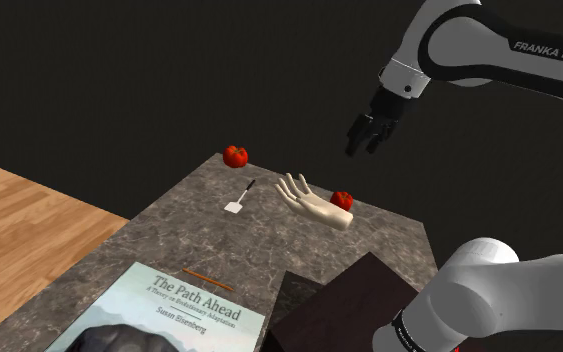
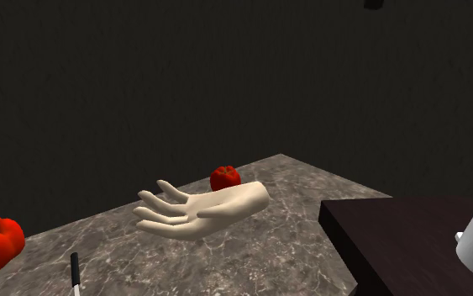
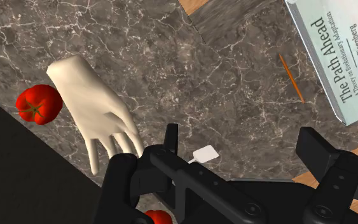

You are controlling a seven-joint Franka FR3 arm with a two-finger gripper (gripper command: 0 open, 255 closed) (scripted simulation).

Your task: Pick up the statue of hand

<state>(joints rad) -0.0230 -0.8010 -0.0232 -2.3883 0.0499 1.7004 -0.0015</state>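
So the hand statue (image 1: pixel 314 200) is lying flat on the grey marble desk (image 1: pixel 169 240). It's cream-coloured, palm up, with the fingers slightly curled and spread. It's toward the far side of the desk in the shoulder view, wrist end pointing to that view's right. A red tomato (image 1: pixel 342 200) sits just beside the wrist end; can't tell if they actually touch. In the second exterior view that tomato (image 2: pixel 224 177) peeks out from behind the statue (image 2: pixel 201 210).

The gripper (image 1: pixel 367 135) hangs in the air above the desk, up and to the shoulder view's right of the statue, well clear of it. From the wrist view the gripper (image 3: pixel 244 143) has its two black fingers spread apart with nothing clasped between them, and the statue (image 3: pixel 91 111) lies off to one side of them.

Other stuff:
- a little spatula (image 1: pixel 239 197), white blade and black handle, near the statue's fingertips
- a second red tomato (image 1: pixel 235 156) near the desk's far edge
- a thin orange pencil (image 1: pixel 206 276) closer in
- a book (image 1: pixel 184 310) titled "The Path Ahead" at the near end
- the dark box stand (image 1: pixel 339 305)
- wooden floor (image 1: pixel 19 220) at the shoulder view's left
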